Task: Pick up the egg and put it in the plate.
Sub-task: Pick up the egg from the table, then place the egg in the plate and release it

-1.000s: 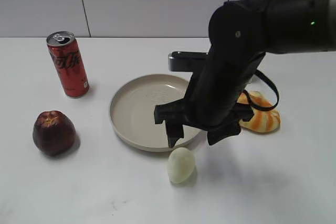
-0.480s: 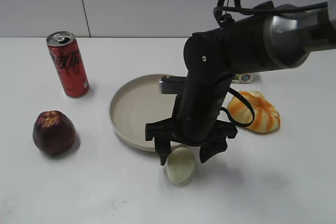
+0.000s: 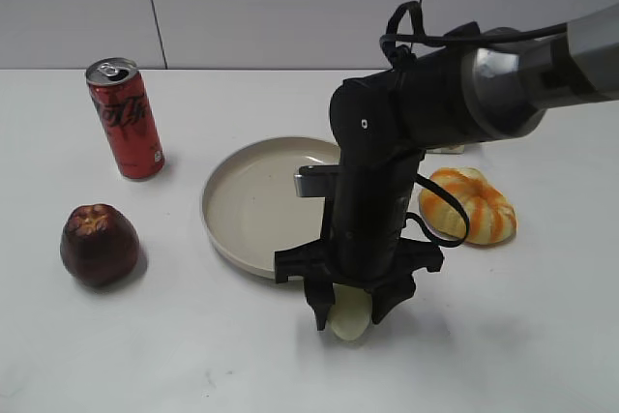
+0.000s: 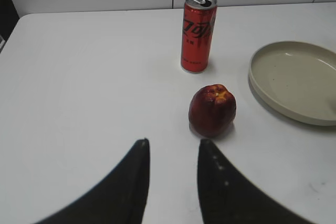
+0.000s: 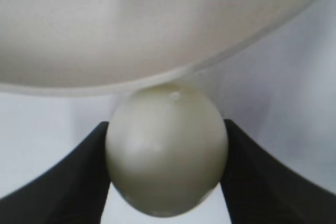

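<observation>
Right gripper (image 3: 350, 316): a second ago it hung above the plate's near rim with the egg lying free in front of it; now it has come down over the egg, one finger on each side; in the right wrist view both fingers (image 5: 84, 166) press against the egg's flanks, so it reads as clamped on the egg
Egg (image 5: 167, 148): on the white table (image 3: 174, 345), just in front of the plate's near edge, partly hidden between the jaws in the exterior view; not yet lifted, as far as the pictures tell
Plate (image 3: 232, 210): bare inside; right behind the egg, close but not clearly touching
Meaning for the task: the reach is done and the grasp looks made; what remains is a lift over the rim and a short carry inward
Left gripper (image 4: 170, 177): holds nothing, fingers parted, hanging well off to the left near the apple (image 4: 212, 109) and the red can (image 4: 198, 32)
Pumpkin-shaped object (image 3: 474, 205): to the right of the plate, clear of the arm's path
</observation>
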### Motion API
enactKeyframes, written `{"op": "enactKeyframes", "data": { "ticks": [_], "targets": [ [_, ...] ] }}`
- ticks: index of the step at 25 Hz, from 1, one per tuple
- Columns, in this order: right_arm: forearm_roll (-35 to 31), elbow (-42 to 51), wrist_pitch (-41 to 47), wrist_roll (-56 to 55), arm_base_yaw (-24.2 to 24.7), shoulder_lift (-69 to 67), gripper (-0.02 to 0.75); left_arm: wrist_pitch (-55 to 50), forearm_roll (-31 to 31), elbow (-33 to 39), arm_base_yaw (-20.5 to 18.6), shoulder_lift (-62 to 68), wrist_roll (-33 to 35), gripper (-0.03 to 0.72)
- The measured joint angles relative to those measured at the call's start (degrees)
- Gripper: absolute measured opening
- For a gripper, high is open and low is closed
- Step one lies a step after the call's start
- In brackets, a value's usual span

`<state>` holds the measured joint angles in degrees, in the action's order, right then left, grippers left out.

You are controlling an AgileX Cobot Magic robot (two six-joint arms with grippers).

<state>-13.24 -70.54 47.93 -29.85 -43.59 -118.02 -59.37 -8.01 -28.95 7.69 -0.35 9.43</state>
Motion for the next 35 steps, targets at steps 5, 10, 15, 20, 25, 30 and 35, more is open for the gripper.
{"op": "enactKeyframes", "data": {
  "ticks": [5,10,15,20,25,30,35],
  "targets": [
    [2.08,-1.88,3.96,0.46,0.00,0.24,0.442,0.00,0.00,0.00,0.00,0.00,0.00,0.230],
    [4.55,-7.36,7.79,4.67,0.00,6.64,0.442,0.00,0.00,0.00,0.00,0.00,0.00,0.230],
    [8.13,-20.00,8.13,11.75,0.00,6.48,0.441,0.00,0.00,0.00,0.00,0.00,0.00,0.230],
    [13.24,-32.62,15.20,15.32,0.00,-4.33,0.441,0.00,0.00,0.00,0.00,0.00,0.00,0.230],
    [14.58,-40.65,20.83,16.80,0.00,-16.46,0.441,0.00,0.00,0.00,0.00,0.00,0.00,0.230],
    [12.80,-45.00,21.26,21.12,0.00,-19.54,0.565,0.00,0.00,0.00,0.00,0.00,0.00,0.230],
    [13.24,-49.90,21.26,21.47,0.00,-19.54,0.627,0.00,0.00,0.00,0.00,0.00,0.00,0.230]
  ]
}}
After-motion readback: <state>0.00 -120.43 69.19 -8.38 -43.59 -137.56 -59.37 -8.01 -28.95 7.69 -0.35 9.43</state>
